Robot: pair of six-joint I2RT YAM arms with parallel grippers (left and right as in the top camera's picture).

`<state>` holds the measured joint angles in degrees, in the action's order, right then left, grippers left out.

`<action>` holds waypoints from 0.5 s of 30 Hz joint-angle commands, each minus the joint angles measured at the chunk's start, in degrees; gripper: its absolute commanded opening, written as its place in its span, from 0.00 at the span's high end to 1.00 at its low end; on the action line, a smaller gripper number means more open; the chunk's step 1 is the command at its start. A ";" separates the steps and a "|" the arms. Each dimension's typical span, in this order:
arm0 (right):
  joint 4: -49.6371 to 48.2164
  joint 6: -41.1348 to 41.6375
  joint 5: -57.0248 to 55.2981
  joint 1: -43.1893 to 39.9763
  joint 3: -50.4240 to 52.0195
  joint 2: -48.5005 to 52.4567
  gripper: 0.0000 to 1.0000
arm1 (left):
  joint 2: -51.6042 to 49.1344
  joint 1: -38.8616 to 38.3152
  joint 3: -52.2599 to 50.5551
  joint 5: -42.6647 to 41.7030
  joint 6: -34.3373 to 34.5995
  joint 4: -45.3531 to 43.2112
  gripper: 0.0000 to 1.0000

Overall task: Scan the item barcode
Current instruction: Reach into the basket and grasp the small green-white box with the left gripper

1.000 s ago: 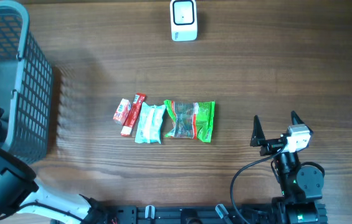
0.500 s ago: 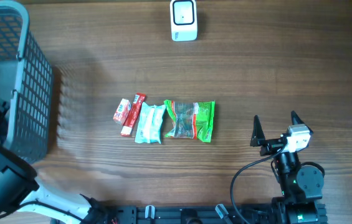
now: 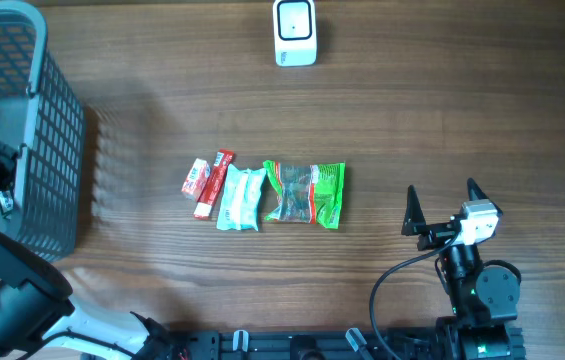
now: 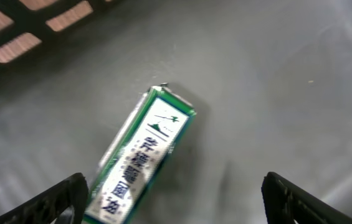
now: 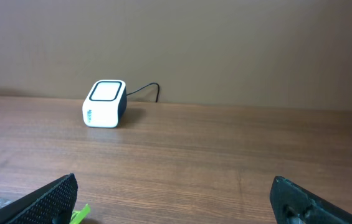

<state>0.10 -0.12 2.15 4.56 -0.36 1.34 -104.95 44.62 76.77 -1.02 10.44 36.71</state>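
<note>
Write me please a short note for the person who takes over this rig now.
Left tool: open, inside the grey basket, above a green-white packet that lies free on the basket floor.
Right tool: open, empty, low right over the table.
Scanner: far middle of the table.
Row of packets: table centre.
Done: one packet binned.
Left: likely the row to scan.

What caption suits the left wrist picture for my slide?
Open left gripper above a green packet lying in the basket.
</note>
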 commanded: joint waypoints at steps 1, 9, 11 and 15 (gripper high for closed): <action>-0.13 0.15 0.70 -0.13 0.04 -0.15 0.00 | -1.40 0.76 0.09 2.40 -4.28 0.20 0.14; -0.13 0.15 0.70 -0.13 0.04 -0.15 0.00 | -8.66 2.67 0.07 2.01 -4.24 -0.61 0.54; -0.13 0.13 0.70 -0.13 0.04 -0.15 0.00 | -8.55 2.71 0.13 -2.97 -4.20 -0.96 0.79; -0.13 0.15 0.70 -0.13 0.04 -0.15 0.00 | -6.51 2.64 1.88 -11.15 -2.47 -0.13 0.82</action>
<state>0.10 -0.10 2.13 4.56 -0.36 1.34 -112.49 47.22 77.19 -4.93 6.31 35.51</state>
